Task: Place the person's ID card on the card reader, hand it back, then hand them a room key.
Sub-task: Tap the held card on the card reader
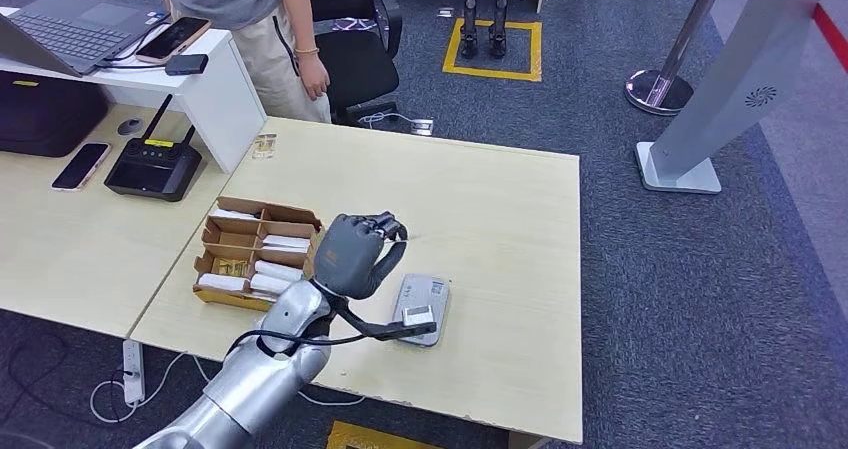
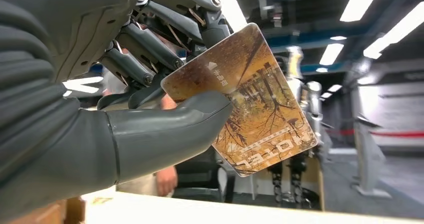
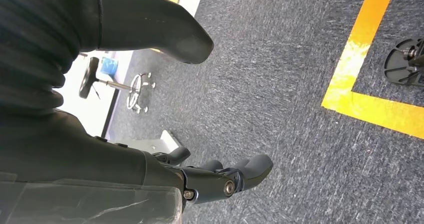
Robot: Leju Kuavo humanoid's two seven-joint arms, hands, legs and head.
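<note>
Pinched between thumb and fingers of my left hand (image 1: pixel 358 256) is the room key (image 2: pixel 245 102), raised above the table (image 1: pixel 500 209) beside the card reader (image 1: pixel 420 309). My right hand (image 3: pixel 220 179) hangs with fingers apart, holding nothing.

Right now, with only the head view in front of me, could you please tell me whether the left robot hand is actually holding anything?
Observer: Yes, the left robot hand pinches a room key card between thumb and fingers.
Operator: What does the card look like?
Observer: Golden-brown, with a tree picture and the word HOTEL.
Operator: And the right robot hand?
Observer: The right robot hand hangs over grey carpet, holding nothing.
</note>
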